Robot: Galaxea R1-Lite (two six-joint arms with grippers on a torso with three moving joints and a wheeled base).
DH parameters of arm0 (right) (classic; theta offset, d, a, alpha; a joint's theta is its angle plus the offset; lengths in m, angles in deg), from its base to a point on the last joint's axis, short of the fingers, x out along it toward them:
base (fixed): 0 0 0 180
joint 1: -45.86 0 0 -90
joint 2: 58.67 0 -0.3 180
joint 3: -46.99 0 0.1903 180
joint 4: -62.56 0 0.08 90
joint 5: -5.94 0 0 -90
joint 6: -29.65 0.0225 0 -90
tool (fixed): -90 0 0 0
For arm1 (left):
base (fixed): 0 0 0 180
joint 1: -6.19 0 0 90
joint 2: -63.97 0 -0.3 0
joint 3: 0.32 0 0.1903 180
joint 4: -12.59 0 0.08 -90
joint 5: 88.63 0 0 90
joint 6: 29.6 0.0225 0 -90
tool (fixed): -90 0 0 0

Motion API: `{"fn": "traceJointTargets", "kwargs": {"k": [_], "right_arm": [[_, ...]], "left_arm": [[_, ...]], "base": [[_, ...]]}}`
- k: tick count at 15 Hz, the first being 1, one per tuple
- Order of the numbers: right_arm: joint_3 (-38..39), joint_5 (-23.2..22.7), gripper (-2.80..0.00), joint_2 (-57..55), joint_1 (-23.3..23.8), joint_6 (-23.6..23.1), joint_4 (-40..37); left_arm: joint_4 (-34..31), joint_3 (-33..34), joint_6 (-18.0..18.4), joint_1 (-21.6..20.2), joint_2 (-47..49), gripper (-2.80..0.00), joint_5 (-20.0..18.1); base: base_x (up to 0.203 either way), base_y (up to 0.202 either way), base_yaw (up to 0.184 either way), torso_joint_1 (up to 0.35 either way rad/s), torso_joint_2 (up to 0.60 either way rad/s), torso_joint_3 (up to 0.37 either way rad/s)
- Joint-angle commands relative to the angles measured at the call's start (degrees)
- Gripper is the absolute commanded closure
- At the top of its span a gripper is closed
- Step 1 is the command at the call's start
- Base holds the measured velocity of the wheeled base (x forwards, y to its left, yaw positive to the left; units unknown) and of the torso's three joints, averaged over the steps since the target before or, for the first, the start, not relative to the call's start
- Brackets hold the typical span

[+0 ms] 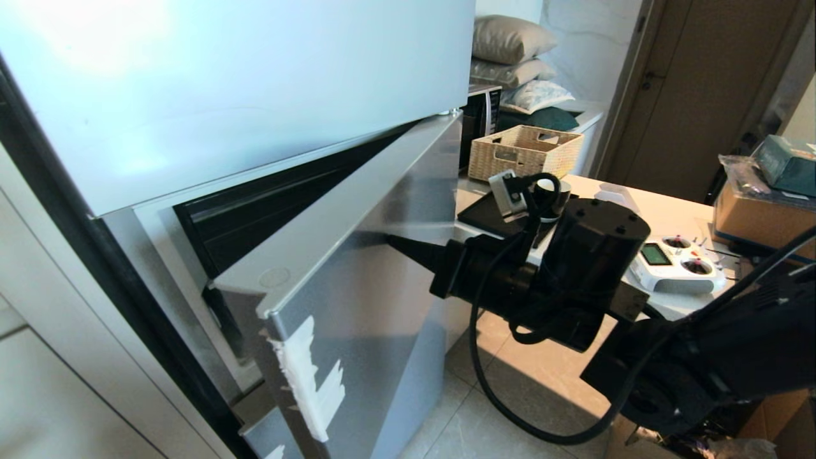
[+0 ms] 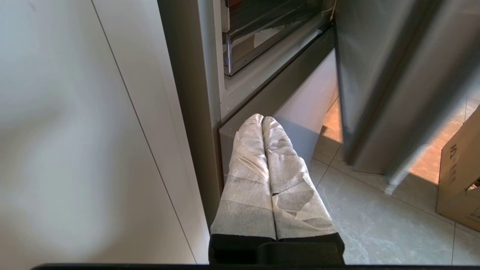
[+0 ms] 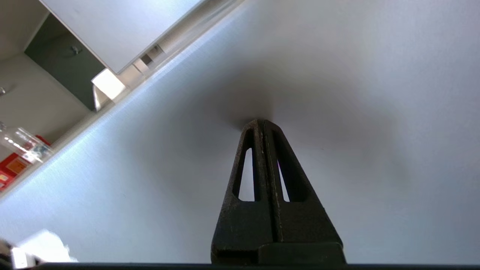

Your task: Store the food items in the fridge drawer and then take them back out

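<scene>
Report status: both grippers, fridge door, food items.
Right gripper shut, tip against the silver fridge door, which stands ajar. Left gripper shut, parked low by the fridge base. No food items in view.

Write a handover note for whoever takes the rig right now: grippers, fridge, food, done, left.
Right gripper: shut, empty, tip against the outer face of the lower fridge door, which stands partly open.
Left gripper: shut, empty, parked low by the fridge base, white-wrapped fingers together.
Fridge drawer: only a clear edge visible inside; contents not visible.
Food: no fruit in any view.
Done: cannot tell from here whether fruit was stored or removed.
Left: confirm where the fruit is; the door looks mid-swing, probably being pushed.
</scene>
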Motion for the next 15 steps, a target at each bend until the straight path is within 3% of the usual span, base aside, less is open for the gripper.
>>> {"fn": "traceJointTargets", "kwargs": {"k": [1,6,10,13,15], "right_arm": [[1.99,-0.17,0.00,3.55,0.27,0.17,0.30],[-4.94,-0.84,0.00,-3.78,0.45,0.08,-1.95],[-23.12,-1.59,0.00,-17.80,0.41,-0.01,-3.04],[-36.10,-1.16,0.00,-24.70,0.40,0.11,-7.94],[-38.61,-0.63,0.00,-25.38,0.40,-0.35,-10.76]], "left_arm": [[-0.03,0.00,-0.02,0.00,-0.02,0.00,0.02],[-0.05,0.00,-0.02,0.00,-0.02,0.00,0.02],[-0.05,0.00,-0.02,0.00,-0.02,0.00,0.02],[-0.05,0.00,-0.02,0.00,-0.02,0.00,0.02],[-0.05,0.00,-0.02,0.00,-0.02,0.00,0.02]], "base": [[0.000,0.000,0.000,0.000,0.00,0.000],[0.000,0.000,0.000,0.000,0.00,0.000],[0.000,0.000,0.000,0.000,0.00,0.000],[0.000,0.000,0.000,0.000,0.00,0.000],[0.000,0.000,0.000,0.000,0.00,0.000]]}}
